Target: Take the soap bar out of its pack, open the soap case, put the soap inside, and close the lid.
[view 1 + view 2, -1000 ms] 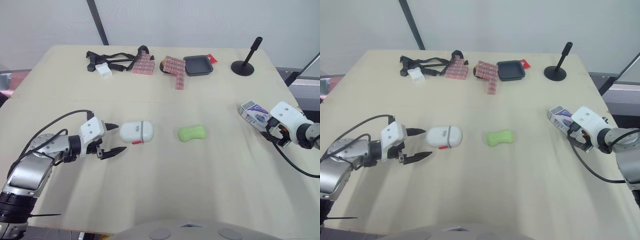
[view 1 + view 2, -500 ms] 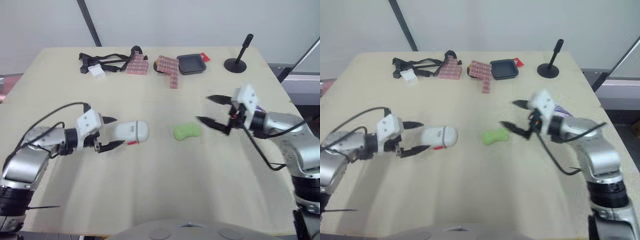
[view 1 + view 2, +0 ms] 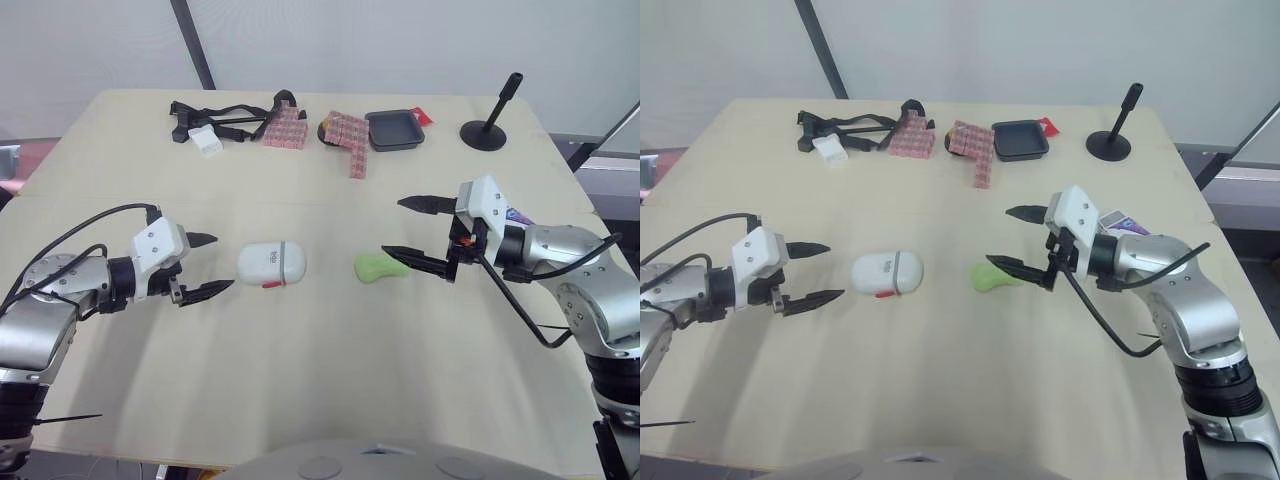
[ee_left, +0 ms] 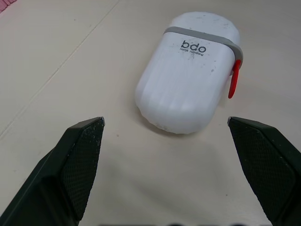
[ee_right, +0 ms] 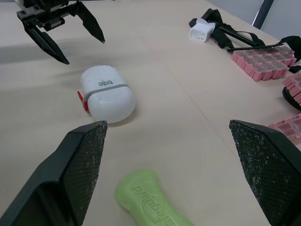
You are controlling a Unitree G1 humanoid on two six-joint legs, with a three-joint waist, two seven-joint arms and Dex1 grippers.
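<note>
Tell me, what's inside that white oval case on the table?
The white case is shut, so its inside is hidden. The green soap bar lies outside it, apart on the table.

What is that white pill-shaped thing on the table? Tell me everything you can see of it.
The soap case is a white, rounded capsule, seemingly smooth plastic, with a grey band around it, a small red tab on one side and "bdo" printed on top. It is closed and lies flat on the table, between the open left gripper and the green soap, touching neither.
</note>
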